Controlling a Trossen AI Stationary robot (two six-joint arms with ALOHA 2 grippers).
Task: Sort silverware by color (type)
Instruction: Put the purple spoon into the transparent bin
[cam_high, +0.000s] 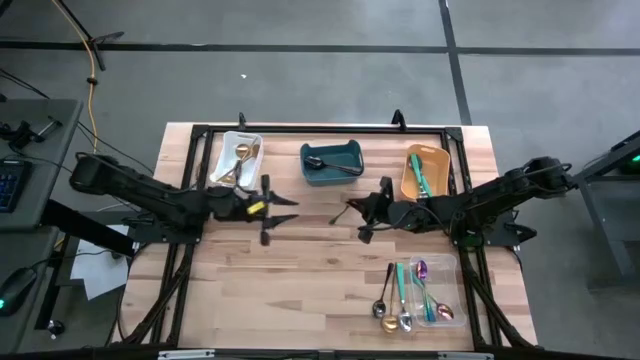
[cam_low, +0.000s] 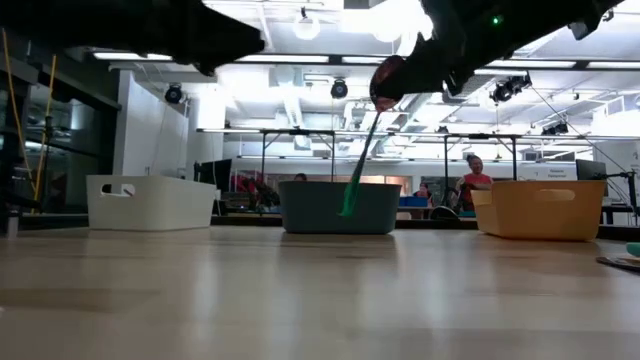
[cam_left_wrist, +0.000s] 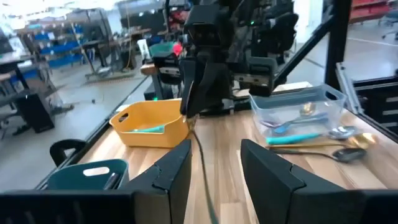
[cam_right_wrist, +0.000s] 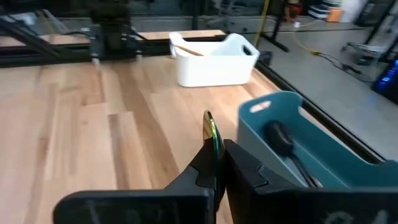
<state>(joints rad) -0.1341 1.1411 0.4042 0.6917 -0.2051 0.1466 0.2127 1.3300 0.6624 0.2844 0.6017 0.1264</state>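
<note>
My right gripper (cam_high: 362, 212) hovers over the table's middle, in front of the teal bin (cam_high: 332, 163), shut on a rainbow metal spoon (cam_low: 358, 170). My left gripper (cam_left_wrist: 214, 168) faces it from the left, open, with nothing between its fingers. Two gold spoons lie in the white bin (cam_high: 238, 158), and a black utensil (cam_high: 330, 164) lies in the teal bin. Teal-handled pieces lie in the orange bin (cam_high: 425, 172). Several mixed utensils lie in and beside the clear bin (cam_high: 430, 290). My right gripper pinches the spoon between its two fingers at the bowl end (cam_right_wrist: 211, 134), which shows edge-on past the fingertips. The fingers come roughly level from the table's right side. The thin metal handle (cam_low: 352, 195) hangs slanting below the fingers, clear of the table.
The three far bins stand in a row along the back edge; the clear bin sits at the near right, with a few spoons (cam_high: 392, 312) on the wood beside it. Bare wood lies between the arms and toward the near left. People (cam_low: 475, 175) are in the room behind.
</note>
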